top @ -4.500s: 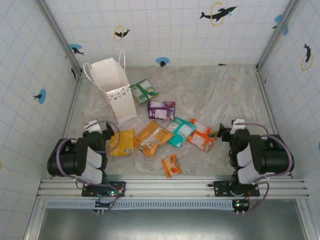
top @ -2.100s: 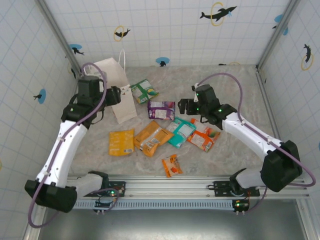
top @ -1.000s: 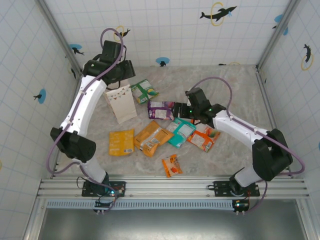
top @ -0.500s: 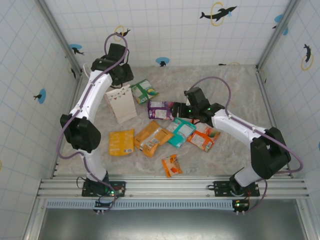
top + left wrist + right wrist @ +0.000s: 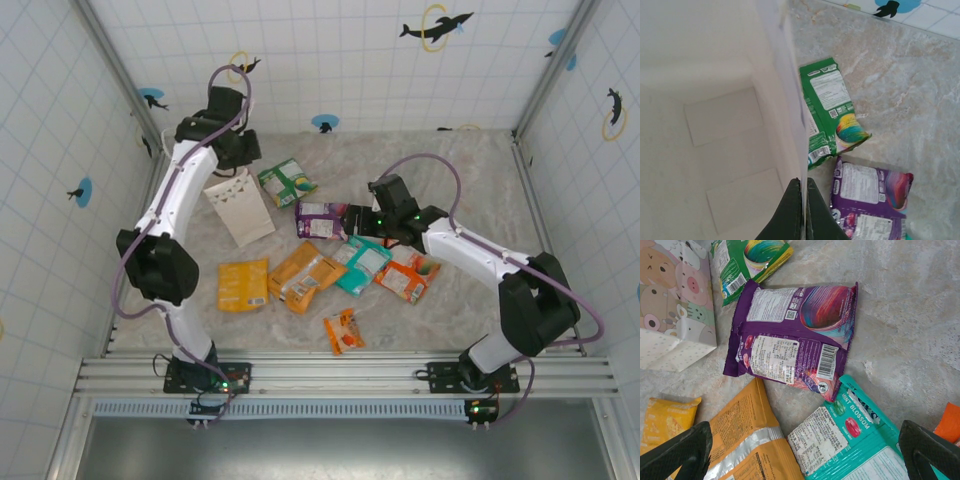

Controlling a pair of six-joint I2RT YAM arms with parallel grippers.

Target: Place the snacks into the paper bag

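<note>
The white paper bag (image 5: 240,205) stands at the back left, its bunting row facing the front. My left gripper (image 5: 234,152) is shut on the bag's right wall (image 5: 790,100) at the rim, jaws pinching the paper edge, with the empty inside of the bag to its left. The snacks lie on the marble: green-white (image 5: 288,182), purple (image 5: 322,218), teal (image 5: 362,264), orange (image 5: 305,275), yellow (image 5: 243,284), orange-red (image 5: 408,275) and a small orange one (image 5: 343,331). My right gripper (image 5: 360,218) hangs open low over the purple packet (image 5: 795,345) and the teal packet (image 5: 860,440).
Tiled walls with dolphin stickers close in the table on three sides. Bare marble (image 5: 450,180) stretches across the back right. An aluminium rail (image 5: 340,372) with both arm bases runs along the front edge. The orange packet (image 5: 745,440) lies just left of the teal one.
Both arms rose from their bases; the left reached the bag's rim and closed on its wall, pulling the top slightly left. The right moved over the purple packet.
</note>
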